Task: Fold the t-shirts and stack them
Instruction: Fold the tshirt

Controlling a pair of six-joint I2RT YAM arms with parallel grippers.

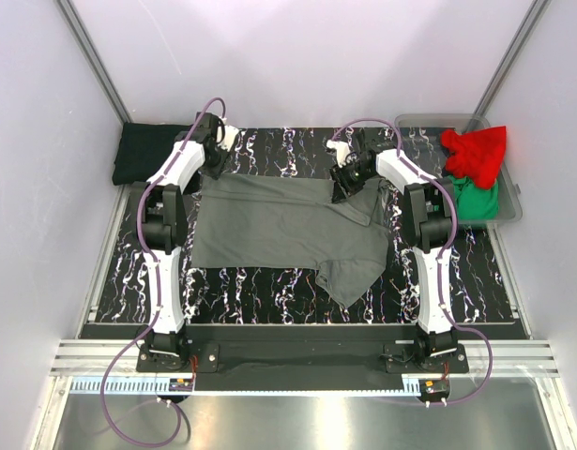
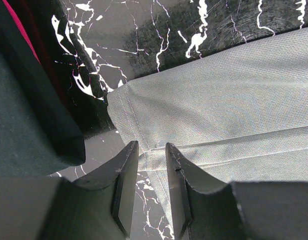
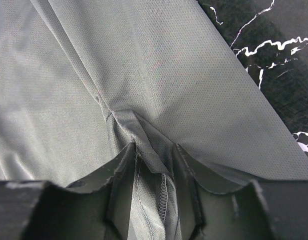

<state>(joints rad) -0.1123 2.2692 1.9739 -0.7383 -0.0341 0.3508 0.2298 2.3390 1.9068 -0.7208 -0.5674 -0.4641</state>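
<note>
A large dark grey t-shirt [image 1: 279, 225] lies spread on the black marbled mat, with one sleeve pointing toward the near edge. My left gripper [image 1: 216, 167] is at its far left corner. In the left wrist view the jaws [image 2: 151, 146] stand slightly apart over the hem of the shirt [image 2: 219, 100], which lies flat. My right gripper [image 1: 344, 187] is at the shirt's far right part. In the right wrist view it [image 3: 155, 146] is closing on a bunched fold and seam of the shirt [image 3: 143, 60]. A black t-shirt [image 1: 147, 150] lies at the back left.
A clear grey plastic bin [image 1: 419, 120] stands at the back right and holds a red t-shirt [image 1: 476, 150] over a green one [image 1: 478, 199]. White walls enclose the mat [image 1: 269, 291] on three sides. The black shirt's edge [image 2: 23, 110] lies close to the left of my left fingers.
</note>
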